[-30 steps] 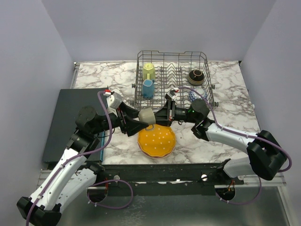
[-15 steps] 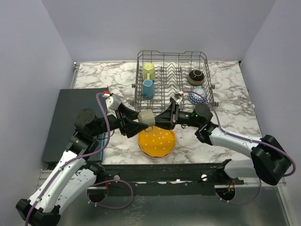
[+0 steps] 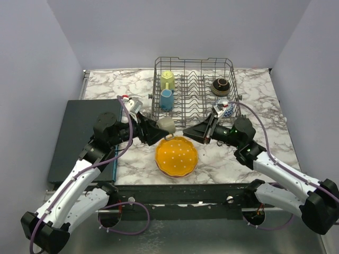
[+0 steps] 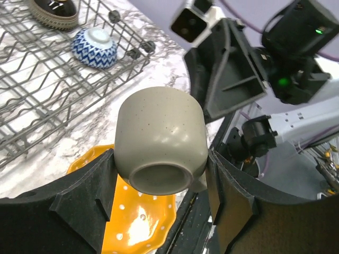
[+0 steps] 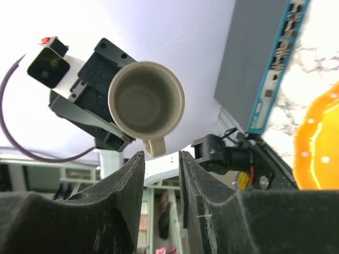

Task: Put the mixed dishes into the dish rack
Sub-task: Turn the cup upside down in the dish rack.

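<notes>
left jaws clenched speckled grey ceramic mug [image 4: 161,137], centre frame | right jaws stood parted, empty | needed: clear near rim of grey wire dish rack [image 3: 197,84] — lower mug gently between tines

Your left gripper [image 3: 161,129] clamps a grey mug [image 4: 159,137]; your right gripper [image 3: 186,131] faces it, jaws slightly parted, seemingly empty.

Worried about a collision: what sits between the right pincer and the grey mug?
Only open air. The right wrist view shows the grey mug beyond the right pincer, nothing intervening; the top view shows just marble table under that gap.
</notes>
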`<act>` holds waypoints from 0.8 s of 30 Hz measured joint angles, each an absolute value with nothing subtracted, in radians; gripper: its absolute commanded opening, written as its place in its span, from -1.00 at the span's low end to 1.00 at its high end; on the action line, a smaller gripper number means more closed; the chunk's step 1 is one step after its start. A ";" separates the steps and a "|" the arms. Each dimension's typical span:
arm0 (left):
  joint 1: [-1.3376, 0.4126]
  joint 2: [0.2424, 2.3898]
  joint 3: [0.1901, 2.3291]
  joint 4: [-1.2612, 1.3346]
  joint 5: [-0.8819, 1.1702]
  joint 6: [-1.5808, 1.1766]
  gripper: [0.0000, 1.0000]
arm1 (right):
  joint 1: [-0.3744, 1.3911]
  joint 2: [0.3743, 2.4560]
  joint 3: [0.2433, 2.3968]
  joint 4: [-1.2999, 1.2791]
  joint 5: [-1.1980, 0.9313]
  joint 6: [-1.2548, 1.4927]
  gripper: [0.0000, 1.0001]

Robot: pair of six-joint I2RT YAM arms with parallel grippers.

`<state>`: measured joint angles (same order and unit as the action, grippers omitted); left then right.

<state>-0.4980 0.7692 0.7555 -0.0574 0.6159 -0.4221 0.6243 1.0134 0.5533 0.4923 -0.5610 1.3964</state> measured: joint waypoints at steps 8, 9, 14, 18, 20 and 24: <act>-0.498 0.906 0.873 -0.134 0.501 -0.456 -1.00 | 0.622 0.866 0.648 0.153 -0.375 1.188 -0.21; -0.498 0.929 0.894 -0.151 0.477 -0.464 -1.00 | 0.622 0.852 0.664 0.110 -0.350 1.161 -0.21; -0.498 1.003 0.944 -0.190 0.386 -0.502 -1.00 | 0.622 0.791 0.719 -0.054 -0.242 1.047 -0.21; -0.498 1.063 0.986 -0.220 0.327 -0.551 -1.00 | 0.622 0.750 0.734 -0.158 -0.167 0.982 -0.21; -0.498 1.101 1.014 -0.236 0.293 -0.583 -1.00 | 0.622 0.731 0.734 -0.199 -0.137 0.958 -0.21; -0.498 1.160 1.058 -0.261 0.239 -0.625 -1.00 | 0.622 0.703 0.734 -0.261 -0.095 0.923 -0.20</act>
<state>-0.4980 1.1599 1.0584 -0.2607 0.2386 -0.6250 0.6216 0.7033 0.7341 -0.2611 -0.0948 0.9230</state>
